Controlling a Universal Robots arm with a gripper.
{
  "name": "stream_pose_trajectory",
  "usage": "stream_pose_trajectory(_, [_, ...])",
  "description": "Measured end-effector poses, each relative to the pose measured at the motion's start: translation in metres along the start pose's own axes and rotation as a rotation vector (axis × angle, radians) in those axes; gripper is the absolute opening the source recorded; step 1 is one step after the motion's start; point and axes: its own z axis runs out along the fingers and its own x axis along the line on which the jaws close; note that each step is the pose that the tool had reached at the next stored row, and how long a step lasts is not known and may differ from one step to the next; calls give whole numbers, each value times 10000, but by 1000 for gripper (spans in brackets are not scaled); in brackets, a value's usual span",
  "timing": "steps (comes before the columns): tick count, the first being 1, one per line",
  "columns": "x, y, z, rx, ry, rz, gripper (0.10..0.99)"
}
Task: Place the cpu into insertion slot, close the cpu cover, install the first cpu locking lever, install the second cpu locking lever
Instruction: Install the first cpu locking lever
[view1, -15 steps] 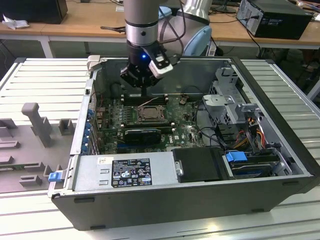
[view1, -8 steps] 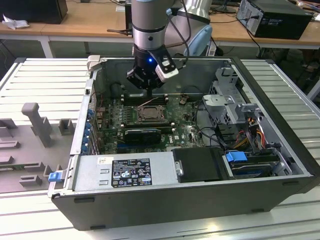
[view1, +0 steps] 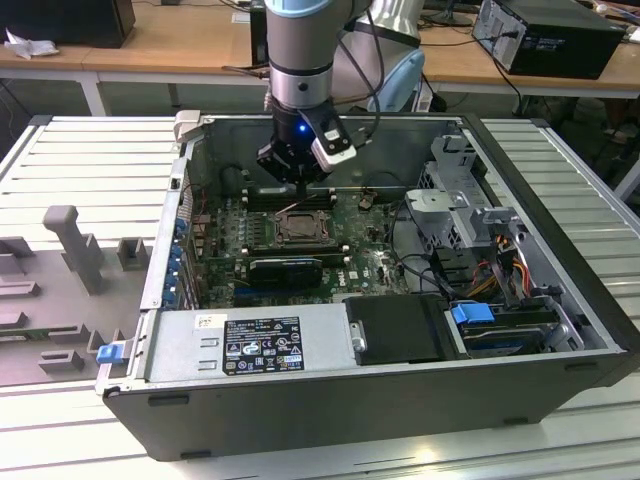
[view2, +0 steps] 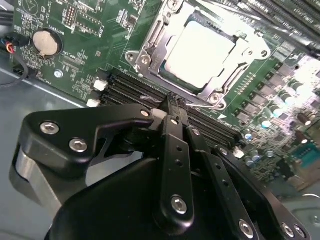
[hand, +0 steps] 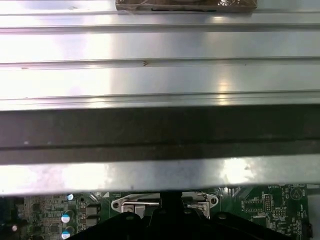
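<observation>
In the second wrist view the cpu (view2: 200, 52) lies flat in the insertion slot (view2: 150, 35), its pale face showing through the cut-out of the silvery cpu cover (view2: 243, 50), which lies down over it. A thin wire locking lever (view2: 202, 104) slants up from the socket edge nearest the gripper. My gripper (view2: 170, 107) is shut with nothing between its fingers, its tip right at that edge beside the lever. In the exterior view the gripper (view1: 301, 187) hangs just above the far edge of the socket (view1: 298, 228).
The socket sits on a green motherboard (view1: 370, 262) inside an open computer case (view1: 330, 400). Long black memory slots (view2: 135, 90) run beside the socket, under the gripper. A drive cage (view1: 455, 185) and cables (view1: 500, 262) fill the exterior view's right. The case wall (hand: 160, 135) stands close in the first wrist view.
</observation>
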Motion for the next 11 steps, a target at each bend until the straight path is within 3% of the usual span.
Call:
stream_pose_trajectory(4, [-28,50,46,0,2,-2,106])
stream_pose_trajectory(11, [-100,47,133,1,3,0,106])
